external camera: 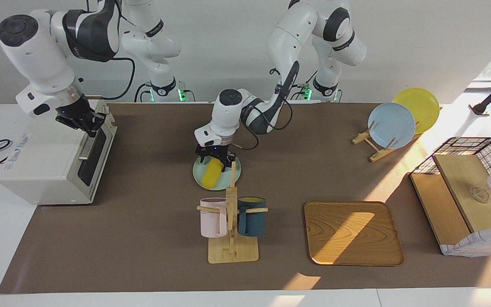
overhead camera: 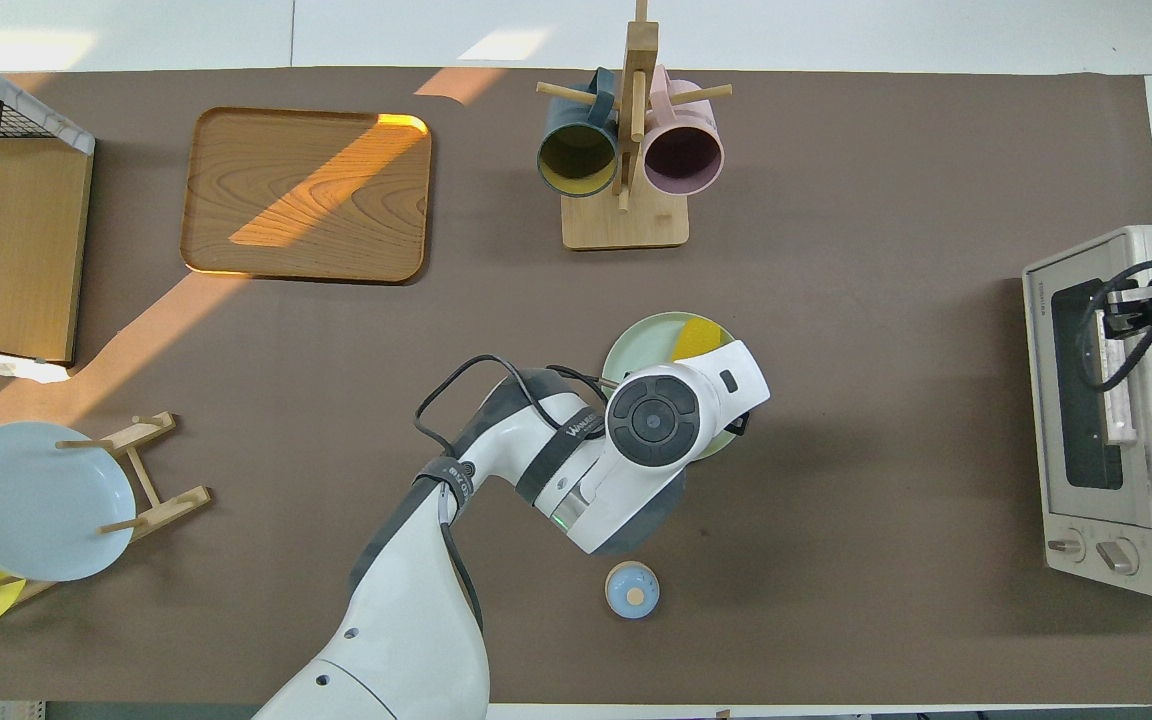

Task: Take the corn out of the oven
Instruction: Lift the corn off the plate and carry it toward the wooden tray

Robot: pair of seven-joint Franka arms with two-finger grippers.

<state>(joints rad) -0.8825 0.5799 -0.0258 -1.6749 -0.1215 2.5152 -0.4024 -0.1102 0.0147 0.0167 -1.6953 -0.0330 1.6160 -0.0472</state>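
Observation:
The yellow corn (external camera: 211, 174) lies on a pale green plate (external camera: 238, 171) in the middle of the table, nearer to the robots than the mug rack. In the overhead view only the corn's tip (overhead camera: 698, 337) shows on the plate (overhead camera: 636, 347); the arm hides the rest. My left gripper (external camera: 216, 161) is low over the corn's end that is nearer to the robots. The off-white oven (external camera: 45, 162) stands at the right arm's end of the table, and its dark glass door (external camera: 94, 157) looks shut. My right gripper (external camera: 84, 121) is at the door's top edge, and also shows in the overhead view (overhead camera: 1136, 305).
A wooden mug rack (external camera: 231, 221) holds a pink and a dark blue mug. A wooden tray (external camera: 352, 232), a plate stand (external camera: 392, 125) with a blue and a yellow plate, and a wire-and-wood basket box (external camera: 467, 192) lie toward the left arm's end. A small blue round lid (overhead camera: 631, 590) lies near the robots.

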